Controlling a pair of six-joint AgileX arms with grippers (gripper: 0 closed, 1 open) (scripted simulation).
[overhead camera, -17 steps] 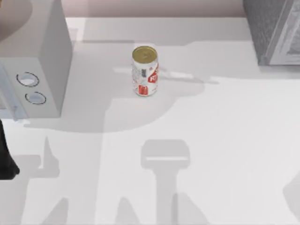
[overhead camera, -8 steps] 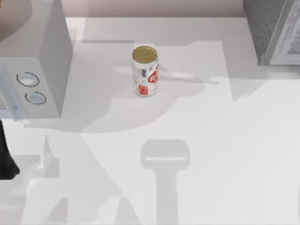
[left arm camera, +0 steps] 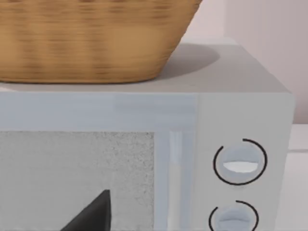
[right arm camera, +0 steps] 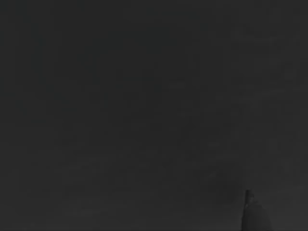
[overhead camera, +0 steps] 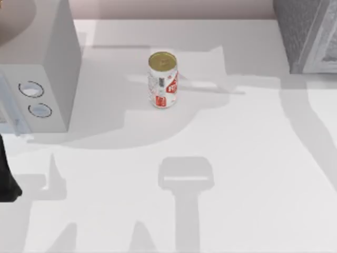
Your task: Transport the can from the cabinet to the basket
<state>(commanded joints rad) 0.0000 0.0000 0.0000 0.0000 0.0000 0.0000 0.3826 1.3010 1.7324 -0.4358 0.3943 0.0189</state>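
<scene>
The can [overhead camera: 163, 79] stands upright on the white worktop [overhead camera: 247, 158], toward the back and a little left of the middle in the top view, with its dull gold top facing up and the red label patches on its white side. It has not moved over the last second: it sits on the same spot as in both earlier top views. It stands apart from the grey box with two dials [overhead camera: 45, 79] at the worktop's left, and well apart from the grey cabinet [overhead camera: 308, 34] at the back right corner.

What has changed is the shadow pattern on the worktop. The broad grey shadow that lay left of centre half a second ago has pulled back, and a long slanted shadow now runs down the right side, from below the cabinet toward the right edge. The shadows around the can have also changed shape.

A dark part of the left arm [overhead camera: 6, 176] shows at the left edge of the top view, in the same place as before. The left wrist view faces the front of the grey box, with its two dials, and a woven basket [left arm camera: 91, 41] resting on top of it. Whether the left claw is spread or pressed together cannot be told.

The right wrist view is dark.
</scene>
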